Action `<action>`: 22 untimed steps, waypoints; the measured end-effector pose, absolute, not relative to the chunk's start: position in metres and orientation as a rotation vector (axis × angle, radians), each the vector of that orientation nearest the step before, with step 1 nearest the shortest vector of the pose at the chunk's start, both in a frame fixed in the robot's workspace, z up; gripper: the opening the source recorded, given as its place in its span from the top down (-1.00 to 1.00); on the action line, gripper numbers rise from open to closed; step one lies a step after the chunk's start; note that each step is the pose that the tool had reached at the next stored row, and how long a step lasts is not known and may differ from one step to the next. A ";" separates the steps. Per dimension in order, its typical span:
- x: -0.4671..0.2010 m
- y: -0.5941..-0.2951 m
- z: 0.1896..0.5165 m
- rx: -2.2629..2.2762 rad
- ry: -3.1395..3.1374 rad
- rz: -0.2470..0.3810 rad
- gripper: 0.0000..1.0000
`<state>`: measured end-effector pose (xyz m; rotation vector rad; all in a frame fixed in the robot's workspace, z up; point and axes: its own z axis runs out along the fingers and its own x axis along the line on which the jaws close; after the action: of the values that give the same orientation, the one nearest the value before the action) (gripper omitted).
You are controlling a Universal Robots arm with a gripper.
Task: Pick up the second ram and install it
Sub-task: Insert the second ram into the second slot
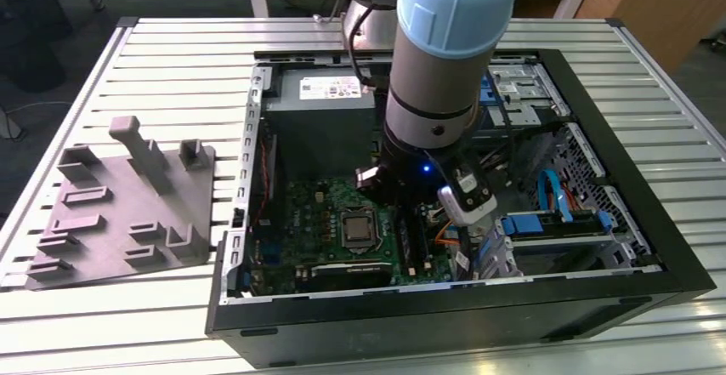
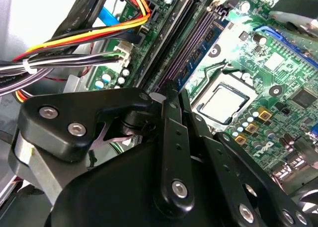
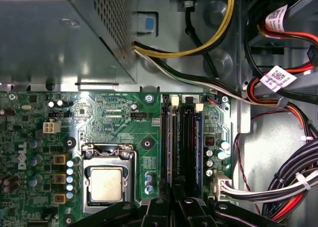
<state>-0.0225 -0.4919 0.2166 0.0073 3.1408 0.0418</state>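
On the exterior view's left, the grey fixture plate (image 1: 125, 213) lies near that edge of the slatted table (image 1: 375, 35), well apart from the work. At the table's middle stands the open computer case (image 1: 454, 324), and the arm (image 1: 437, 77) reaches down into it over the motherboard (image 3: 114, 117).

In both wrist views the gripper (image 2: 173, 90) (image 3: 180, 194) sits at the near end of the memory slots (image 3: 185, 142), just beside the processor (image 3: 106, 185), with its fingers drawn close together. The second ram (image 2: 204, 42) (image 3: 198, 142), a dark blue strip, stands on edge along a slot on the processor side. Whether the fingers pinch its end I cannot tell.

I judge the pick-up done and the work at the seating stage. Whether the stick is pressed fully home or the slot's latches have closed does not show.
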 end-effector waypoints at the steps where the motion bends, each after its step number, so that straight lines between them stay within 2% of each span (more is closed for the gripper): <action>1: -0.022 -0.492 0.216 0.007 3.141 0.041 0.72; 22: -0.020 -0.494 0.215 0.039 3.140 0.029 0.72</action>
<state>-0.0201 -0.4940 0.2153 0.0389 3.1404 0.0290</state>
